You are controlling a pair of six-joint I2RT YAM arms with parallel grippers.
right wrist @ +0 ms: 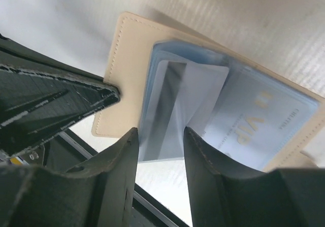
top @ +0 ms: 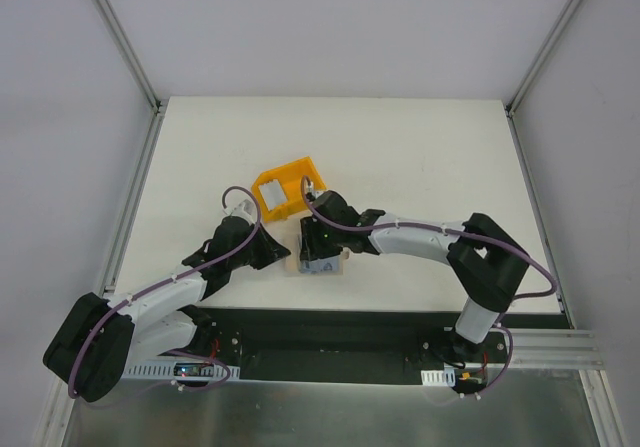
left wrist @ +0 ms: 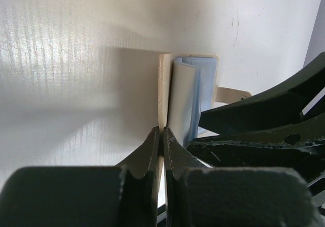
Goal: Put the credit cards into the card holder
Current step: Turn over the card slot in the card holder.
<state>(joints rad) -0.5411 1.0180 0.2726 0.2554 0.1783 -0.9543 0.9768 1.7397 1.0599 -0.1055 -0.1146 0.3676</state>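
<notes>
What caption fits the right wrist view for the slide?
Right hand open around a bent plastic sleeve of the beige card holder, left hand pinching its cover.

The card holder [top: 320, 263] lies on the table [top: 420, 157], just before the bin [top: 297, 173].

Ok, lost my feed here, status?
Left gripper shut on card holder cover. Right gripper astride a plastic sleeve, grip unclear. Yellow bin beyond, not blocking.

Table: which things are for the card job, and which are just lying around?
For the job: card holder, credit cards at its sleeves.
Just lying about: yellow bin, with something grey inside, too small to tell.
</notes>
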